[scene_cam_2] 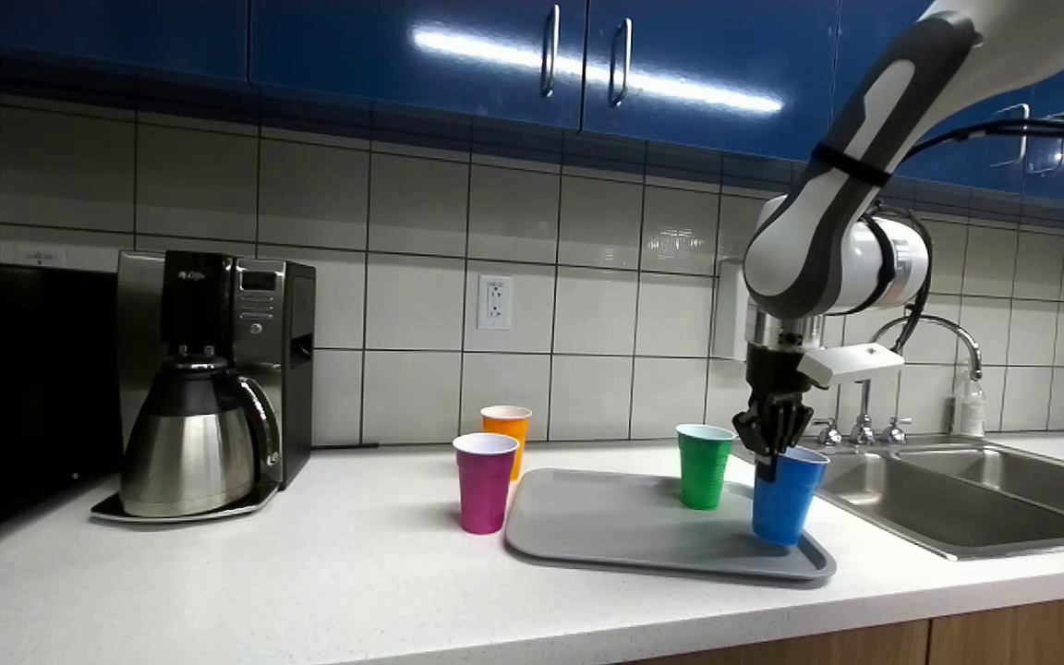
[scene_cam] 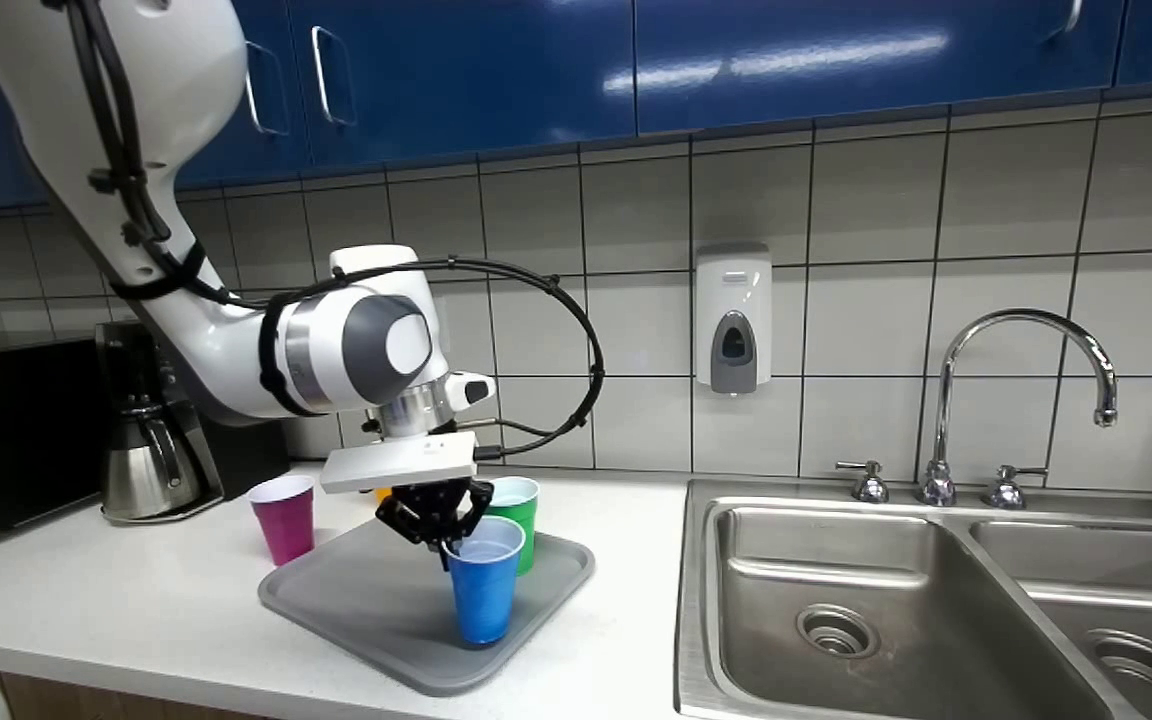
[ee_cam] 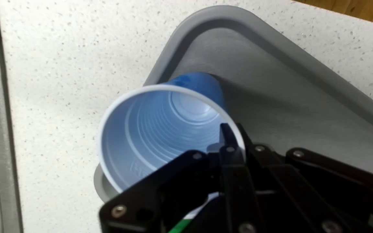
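Note:
My gripper (scene_cam: 448, 555) is shut on the wall of a blue cup (scene_cam: 485, 592), at its rim. In the wrist view one fingertip (ee_cam: 233, 131) is inside the blue cup (ee_cam: 170, 136) and one is outside. The cup leans slightly, its mouth open upward, over the right end of a grey tray (scene_cam_2: 606, 526); I cannot tell whether its base fully rests there. A green cup (scene_cam_2: 706, 478) stands on the tray behind the blue one. A magenta cup (scene_cam_2: 485, 489) and an orange cup (scene_cam_2: 506, 427) stand on the counter beyond the tray's left edge.
A steel double sink (scene_cam: 693, 600) with a faucet (scene_cam: 1016, 315) lies right of the tray. A coffee maker (scene_cam_2: 292, 369) with a steel carafe (scene_cam_2: 190, 462) stands at the left. A soap dispenser (scene_cam: 733, 320) hangs on the tiled wall. Blue cabinets (scene_cam: 476, 70) hang above.

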{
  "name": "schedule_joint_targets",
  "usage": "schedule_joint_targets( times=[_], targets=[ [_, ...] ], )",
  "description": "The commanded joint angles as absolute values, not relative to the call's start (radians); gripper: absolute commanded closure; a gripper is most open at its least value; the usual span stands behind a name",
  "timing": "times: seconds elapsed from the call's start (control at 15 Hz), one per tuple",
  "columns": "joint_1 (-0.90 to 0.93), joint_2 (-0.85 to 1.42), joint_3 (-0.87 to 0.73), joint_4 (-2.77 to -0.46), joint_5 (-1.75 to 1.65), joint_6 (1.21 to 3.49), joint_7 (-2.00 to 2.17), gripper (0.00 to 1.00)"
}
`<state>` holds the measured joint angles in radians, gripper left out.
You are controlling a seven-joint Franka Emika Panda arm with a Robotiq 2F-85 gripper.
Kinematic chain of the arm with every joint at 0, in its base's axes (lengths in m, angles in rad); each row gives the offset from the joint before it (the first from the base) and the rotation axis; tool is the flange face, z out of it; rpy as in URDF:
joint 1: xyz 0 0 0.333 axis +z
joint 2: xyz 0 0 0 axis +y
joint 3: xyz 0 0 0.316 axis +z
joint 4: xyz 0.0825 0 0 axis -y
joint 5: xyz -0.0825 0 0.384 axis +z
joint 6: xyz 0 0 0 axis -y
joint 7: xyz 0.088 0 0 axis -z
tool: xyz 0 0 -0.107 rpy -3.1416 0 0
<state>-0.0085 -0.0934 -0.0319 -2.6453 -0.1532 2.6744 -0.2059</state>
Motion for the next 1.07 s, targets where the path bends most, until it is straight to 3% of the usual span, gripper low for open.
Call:
schedule_joint_targets(
  times=[0.0, 0.73, 0.8, 0.87, 0.93, 1.0],
  targets=[
    [-0.014, -0.116, -0.021, -2.67, -0.193, 2.693, -0.175, 0.99],
    [-0.015, -0.111, -0.02, -2.677, -0.204, 2.699, -0.169, 0.99],
    [-0.016, -0.111, -0.02, -2.677, -0.208, 2.698, -0.168, 0.85],
    [-0.016, -0.111, -0.02, -2.678, -0.209, 2.699, -0.168, 0.87],
    [-0.016, -0.111, -0.019, -2.678, -0.212, 2.697, -0.166, 0.65],
    [-0.016, -0.111, -0.019, -2.678, -0.218, 2.695, -0.164, 0.63]
  ],
)
